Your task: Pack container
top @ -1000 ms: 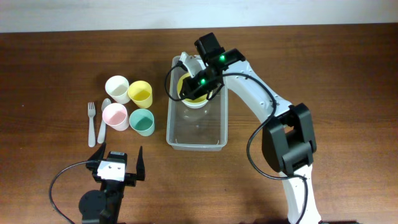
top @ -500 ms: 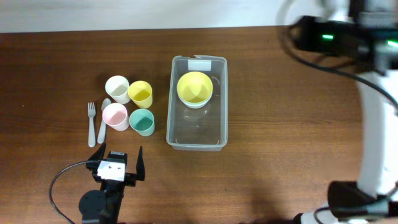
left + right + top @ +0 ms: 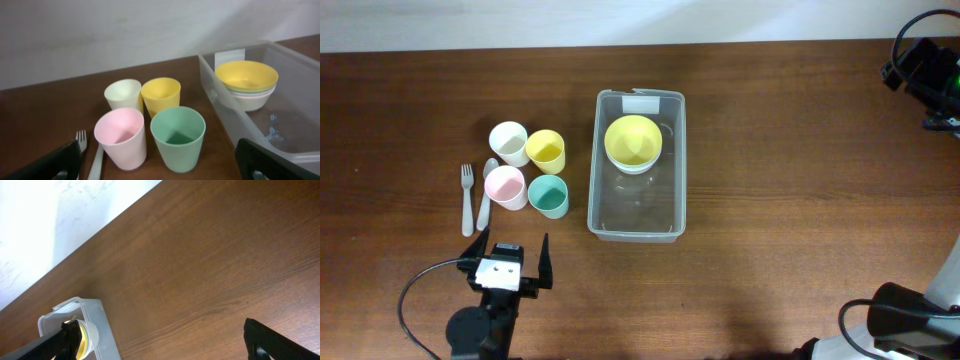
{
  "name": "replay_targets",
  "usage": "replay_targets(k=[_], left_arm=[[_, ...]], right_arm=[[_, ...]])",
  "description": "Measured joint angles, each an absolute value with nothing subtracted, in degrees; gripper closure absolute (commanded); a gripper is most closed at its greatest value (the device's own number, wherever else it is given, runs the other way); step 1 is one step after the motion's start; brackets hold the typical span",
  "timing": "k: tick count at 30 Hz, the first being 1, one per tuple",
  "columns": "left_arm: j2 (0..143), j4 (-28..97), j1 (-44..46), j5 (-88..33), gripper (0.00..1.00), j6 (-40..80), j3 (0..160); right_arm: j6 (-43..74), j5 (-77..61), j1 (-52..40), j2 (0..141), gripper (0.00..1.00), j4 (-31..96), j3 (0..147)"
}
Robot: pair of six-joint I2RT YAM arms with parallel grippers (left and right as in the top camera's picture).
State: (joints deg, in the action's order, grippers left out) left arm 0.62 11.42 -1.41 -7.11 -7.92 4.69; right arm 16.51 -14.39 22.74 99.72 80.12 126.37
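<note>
Yellow bowl (image 3: 633,142) topping a nested stack of pastel bowls, already seated inside the container (image 3: 635,208). Clear plastic, rectangular, lying about mid-desk, white-labelled short end toward the far edge. Stack parked at that labelled end. Near half of the floor bare, with room for more.

Outside the container, between it and the desk's left edge, a tight cluster of four upright cups:
- cream cup (image 3: 508,141) and yellow cup (image 3: 546,150) on the far side
- pink cup (image 3: 505,187) and green cup (image 3: 548,196) on the near side

None inside the container, all standing just beside its left wall. Left of the cups, a pale fork (image 3: 467,200) and spoon (image 3: 486,192) lying flat on the wood, side by side.

Left fingers (image 3: 50,164) spread wide and holding nothing, low by the desk's near edge, facing the cups. Right fingers (image 3: 272,342) also spread wide and holding nothing, out toward the far right corner, well apart from the container, with only bare wood beneath.

Judged as early to midway: bowls packed, four cups plus fork and spoon left to go in, nothing gripped at present. Likely next up, the cups, being nearest the left fingers.
</note>
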Motion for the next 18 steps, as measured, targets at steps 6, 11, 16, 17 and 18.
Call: replay_targets(k=[6,11,16,17,18], left_arm=[[0.6,9.9,-1.4,-6.9,0.00,-7.3,4.7],[3.0,10.5,-1.4,-4.9,0.01,-4.9,8.4],[18.0,15.5,-1.4,0.3,0.00,-3.4,26.4],[22.2,17.6,-1.4,1.2,0.00,-3.4,30.8],[25.6,19.6,-1.4,1.8,0.00,-3.4,34.4]], right_arm=[[16.5,-14.4,22.7,99.7,0.01,80.2,126.4],[16.5,-14.4,22.7,99.7,0.01,80.2,126.4],[16.5,-14.4,22.7,99.7,0.01,80.4,126.3],[16.5,-14.4,22.7,99.7,0.01,80.3,126.3],[16.5,-14.4,22.7,99.7,0.01,80.4,126.3]])
